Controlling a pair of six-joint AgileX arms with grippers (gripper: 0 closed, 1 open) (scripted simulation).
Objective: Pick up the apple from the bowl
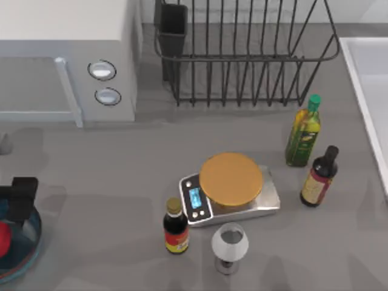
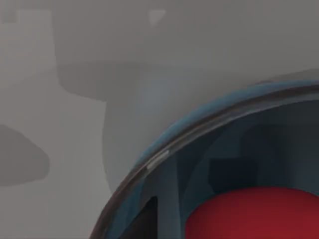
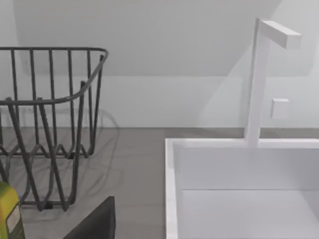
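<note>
The left gripper [image 1: 17, 200] is hovering over the bowl [image 1: 27, 248]. The apple [image 1: 3, 236] is lying just below it; whether the gripper is open is unclear.

Red apple [image 2: 254, 215], translucent blue bowl [image 2: 164, 144]

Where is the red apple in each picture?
Top view: the apple sits at the far left edge, inside the blue bowl, just below the left gripper.
Left wrist view: the apple shows close up, inside the bowl's rim.
Right wrist view: no apple; it faces the dish rack and sink.
Shared landmark: the bowl's dark rim.
</note>
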